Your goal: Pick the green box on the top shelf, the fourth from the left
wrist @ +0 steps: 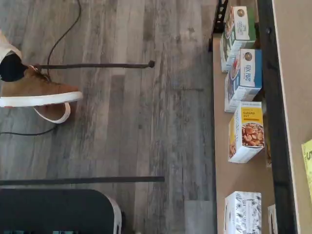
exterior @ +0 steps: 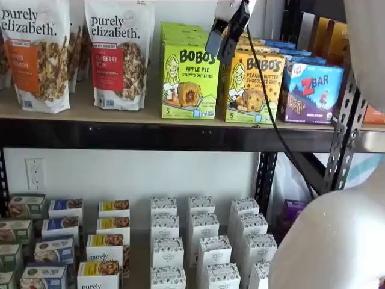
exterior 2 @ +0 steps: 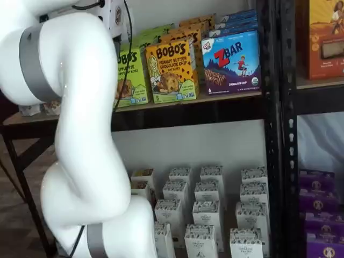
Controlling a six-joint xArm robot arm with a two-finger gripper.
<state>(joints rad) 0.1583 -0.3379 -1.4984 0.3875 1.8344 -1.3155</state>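
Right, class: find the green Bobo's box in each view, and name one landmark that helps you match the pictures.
Wrist view: only a sliver of it at the right edge; floor, a shoe and lower-shelf cartons show.
Shelf view: green box stands mid-picture on the top shelf, just left of the gripper.
Shelf view: green box is left of centre, partly hidden by the arm.
Shared landmark: the yellow-orange Bobo's box beside it.
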